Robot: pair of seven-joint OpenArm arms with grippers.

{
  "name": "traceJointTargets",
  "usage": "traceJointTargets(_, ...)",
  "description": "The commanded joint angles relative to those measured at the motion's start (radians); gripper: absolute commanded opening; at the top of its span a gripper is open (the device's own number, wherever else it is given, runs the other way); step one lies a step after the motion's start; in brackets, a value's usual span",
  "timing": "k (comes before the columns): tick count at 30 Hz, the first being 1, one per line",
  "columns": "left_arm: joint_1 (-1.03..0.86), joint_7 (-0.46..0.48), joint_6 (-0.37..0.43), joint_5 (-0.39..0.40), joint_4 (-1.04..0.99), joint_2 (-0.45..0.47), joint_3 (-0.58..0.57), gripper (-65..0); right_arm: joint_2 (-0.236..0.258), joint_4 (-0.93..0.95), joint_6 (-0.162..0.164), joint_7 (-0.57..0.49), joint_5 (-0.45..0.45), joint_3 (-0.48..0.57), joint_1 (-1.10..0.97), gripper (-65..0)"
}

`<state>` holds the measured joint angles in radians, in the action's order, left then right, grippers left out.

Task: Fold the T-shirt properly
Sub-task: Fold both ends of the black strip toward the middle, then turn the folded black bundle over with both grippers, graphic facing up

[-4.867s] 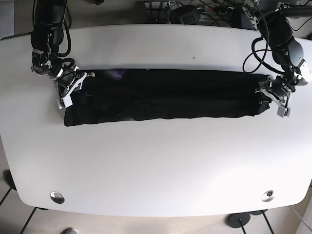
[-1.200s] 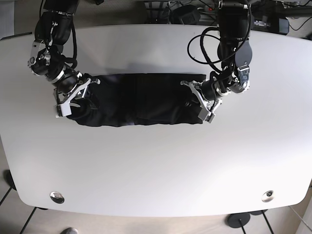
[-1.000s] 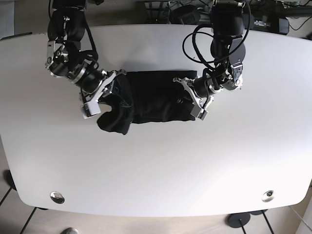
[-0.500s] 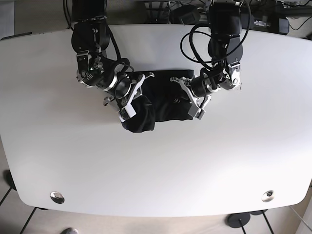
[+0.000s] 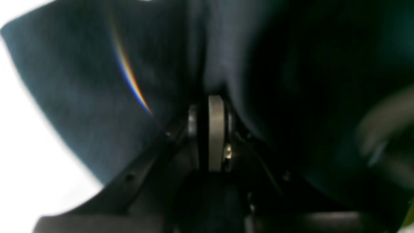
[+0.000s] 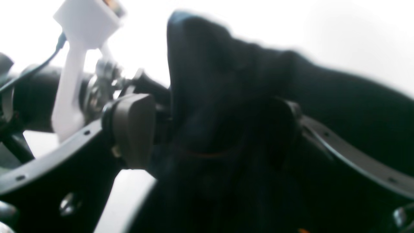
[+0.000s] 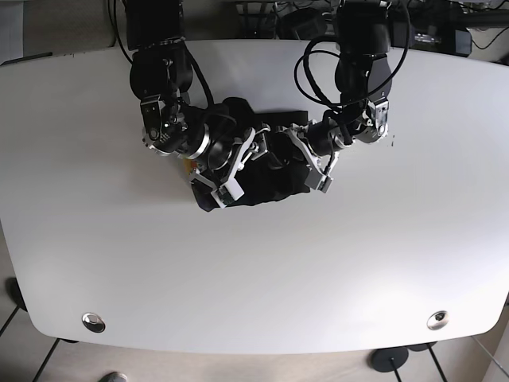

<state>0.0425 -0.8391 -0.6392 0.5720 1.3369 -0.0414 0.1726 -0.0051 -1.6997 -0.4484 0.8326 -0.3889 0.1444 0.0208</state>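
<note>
The black T-shirt lies bunched in a short, thick bundle at the middle of the white table. My right gripper is open at the shirt's left end, held over the bundle. In the right wrist view the cloth fills the jaws of the right gripper. My left gripper is shut on the shirt's right end. In the left wrist view the fingertips pinch a fold of dark cloth. The two grippers are close together, almost touching.
Cables and dark equipment crowd the table's far edge. Two round metal fittings sit near the front edge. Bare white tabletop lies left, right and in front of the bundle.
My right gripper has carried the shirt's left end rightward to the left gripper. The long flat strip has become a short bundle. The left gripper has shifted left toward the middle.
</note>
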Motion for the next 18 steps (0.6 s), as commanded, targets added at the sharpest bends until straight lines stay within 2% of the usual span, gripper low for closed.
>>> traceJointTargets(1,0.013,0.017,0.000,0.096,0.092,0.008,0.086,-62.8,-0.003,-0.030,-0.007,-0.023,-0.015,0.001,0.018,-16.0)
traceJointTargets(5,-0.057,0.017,0.000,0.173,0.266,0.107,0.180,-62.8,-0.005,-0.047,-0.007,-0.022,-0.015,0.001,0.018,-16.0)
traceJointTargets(7,-0.102,0.017,0.000,0.216,0.326,0.203,0.252,-62.8,-0.005,-0.058,-0.007,-0.022,-0.015,0.001,0.017,-16.0)
traceJointTargets(11,-0.140,0.017,0.000,0.217,0.336,0.357,0.305,-62.8,-0.003,-0.069,-0.007,-0.023,-0.015,0.001,0.017,-17.1)
traceJointTargets(13,-0.168,0.017,0.000,0.219,0.350,0.387,0.305,-62.8,-0.006,-0.055,-0.007,-0.028,-0.011,0.001,0.023,-25.5)
traceJointTargets(16,-0.180,0.017,0.000,0.219,0.361,0.386,0.307,-62.8,-0.054,0.085,-0.007,-0.074,-0.006,0.001,0.078,-42.6)
traceJointTargets(18,-0.206,0.017,0.000,0.219,0.361,0.384,0.304,-62.8,-0.080,0.184,-0.007,-0.100,-0.006,0.001,0.117,-42.2)
